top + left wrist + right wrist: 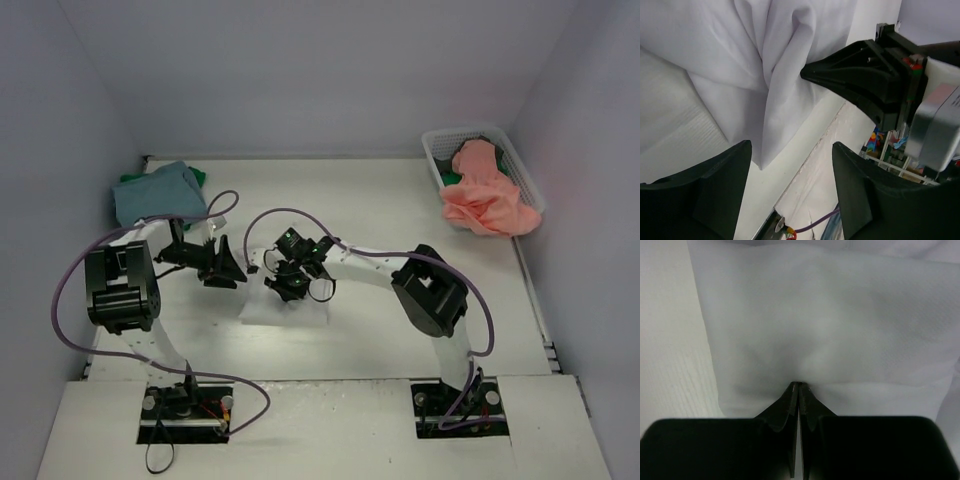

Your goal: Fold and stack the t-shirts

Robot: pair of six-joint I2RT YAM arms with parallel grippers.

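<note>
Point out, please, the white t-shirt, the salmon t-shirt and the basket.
white t-shirt (pixel 830 325): right wrist view, its flat folded middle.
salmon t-shirt (pixel 488 200): top view, its crumpled middle.
basket (pixel 455 132): top view, its far rim.

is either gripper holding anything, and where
The right gripper pinches a small fold of the white t-shirt; the left gripper is open and empty.

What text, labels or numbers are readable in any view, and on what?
None legible in any view.
Pinkish label on the right arm's wrist housing, left wrist view: blurred, unreadable.
Colourful bits below it: too small to tell if they are print.
White t-shirt, salmon t-shirt, basket: no print visible.
</note>
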